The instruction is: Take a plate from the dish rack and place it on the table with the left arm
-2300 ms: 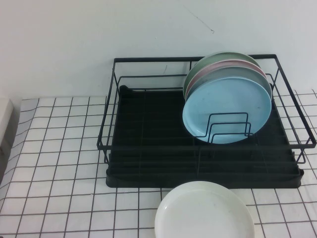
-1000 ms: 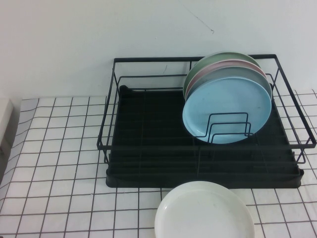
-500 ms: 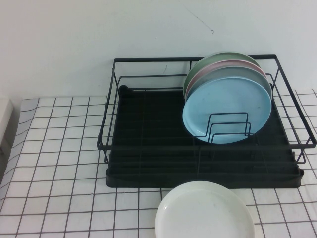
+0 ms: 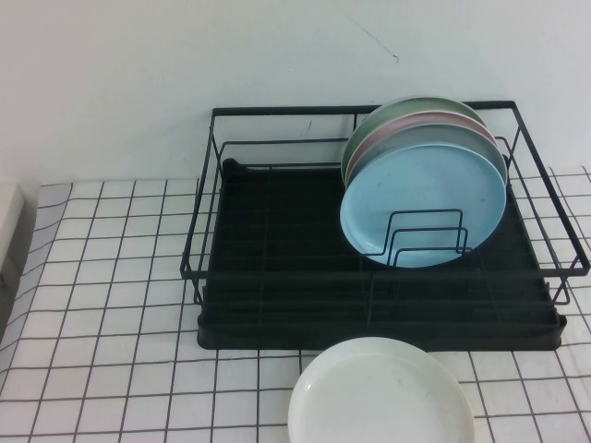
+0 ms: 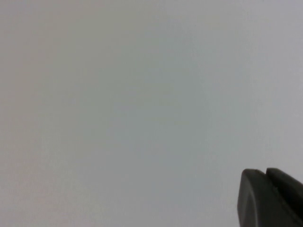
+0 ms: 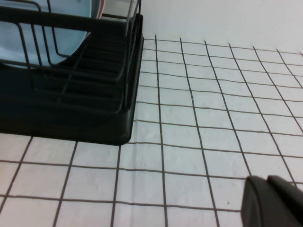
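The sky-blue plate (image 4: 423, 205) stands upright at the front of a stack of plates in the right half of the black dish rack (image 4: 369, 332), held by wire dividers. Part of it also shows in the right wrist view (image 6: 42, 28), behind the rack's wires (image 6: 94, 118). Neither arm appears in the high view. My left gripper (image 5: 265, 172) is shut and empty; its view shows only a blank grey surface. My right gripper (image 6: 266, 179) is shut and empty, low over the tiled table (image 6: 189, 94) beside the rack's corner.
A white plate (image 4: 380, 392) lies flat on the table (image 4: 111, 305) in front of the rack. Grey-green, pink and grey plates (image 4: 406, 115) stand behind the blue one. The rack's left half holds nothing. A wall runs behind.
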